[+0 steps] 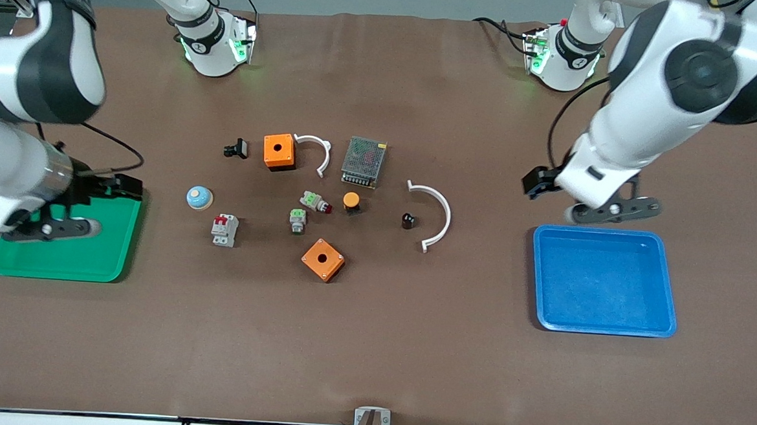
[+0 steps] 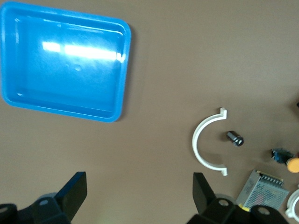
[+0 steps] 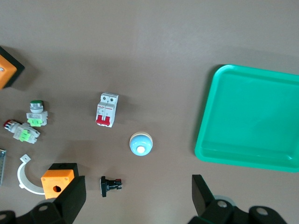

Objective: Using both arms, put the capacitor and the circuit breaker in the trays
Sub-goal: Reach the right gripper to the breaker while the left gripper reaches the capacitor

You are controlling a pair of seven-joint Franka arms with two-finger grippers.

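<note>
Both grippers hover with fingers apart: right gripper [image 1: 50, 226] over the green tray [image 1: 58, 260], nearest the round blue-and-white button; left gripper [image 1: 612, 212] nearest the capacitor [image 1: 408, 221].

Capacitor [image 1: 408, 221] lies inside white half-ring [image 1: 435, 215]; circuit breaker [image 1: 225, 230] sits near green tray [image 1: 65, 257]

Premises: a robotics laboratory or test cell. Evidence: two white jointed arms bolted by their bases, status lights green, along one edge of a table [image 1: 372, 342] covered in plain brown matting. Loose electrical parts lie grouped around a metal-caged power supply [image 1: 363, 162]: orange switch boxes, push buttons, white pipe clamps. A green tray [image 1: 65, 257] and a blue tray [image 1: 605, 282] sit at either end. Cabling runs along the table edge.
</note>
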